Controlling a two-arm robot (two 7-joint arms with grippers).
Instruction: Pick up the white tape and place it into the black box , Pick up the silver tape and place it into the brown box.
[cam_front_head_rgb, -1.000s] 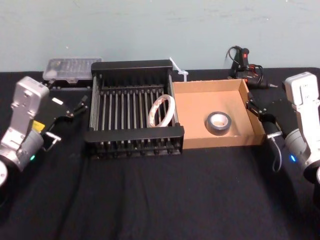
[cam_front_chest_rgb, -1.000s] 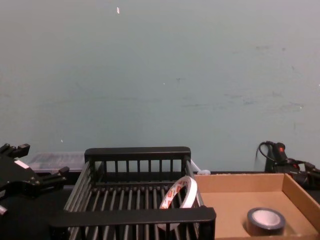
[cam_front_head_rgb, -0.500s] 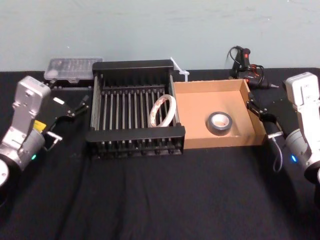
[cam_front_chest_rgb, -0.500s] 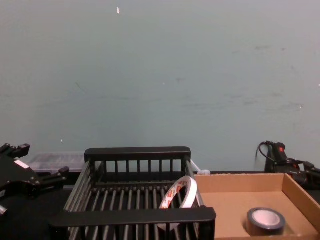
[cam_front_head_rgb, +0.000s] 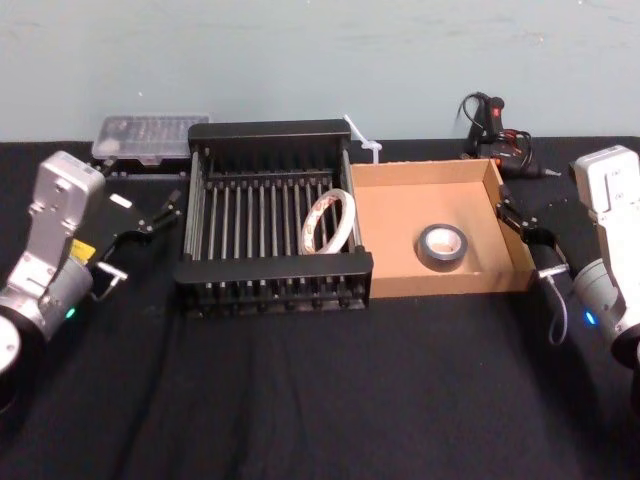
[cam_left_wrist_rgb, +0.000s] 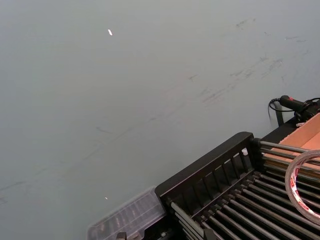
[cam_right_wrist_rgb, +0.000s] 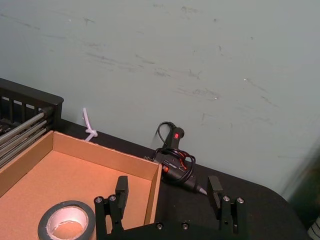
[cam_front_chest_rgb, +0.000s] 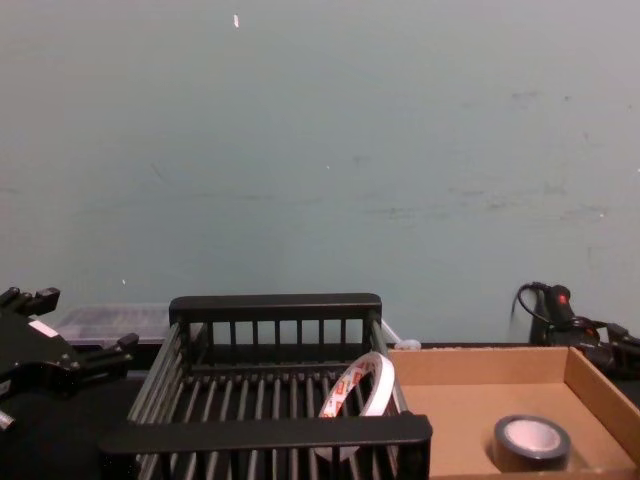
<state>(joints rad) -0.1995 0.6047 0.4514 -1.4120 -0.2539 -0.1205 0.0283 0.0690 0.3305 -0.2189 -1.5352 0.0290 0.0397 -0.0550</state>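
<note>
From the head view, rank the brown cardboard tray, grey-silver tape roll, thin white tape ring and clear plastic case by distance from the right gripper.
From the right gripper:
1. Brown cardboard tray, right beside it.
2. Grey-silver tape roll, inside the tray.
3. Thin white tape ring, in the black slatted crate.
4. Clear plastic case, far left.

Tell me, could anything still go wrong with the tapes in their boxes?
Maybe. The white tape stands on edge, leaning near the right wall of the black box, so a bump might tip it flat or roll it. The right gripper, open, sits close to the right wall of the brown box; a careless move could nudge that box and the silver tape lying flat inside. The left gripper is open beside the black box.
</note>
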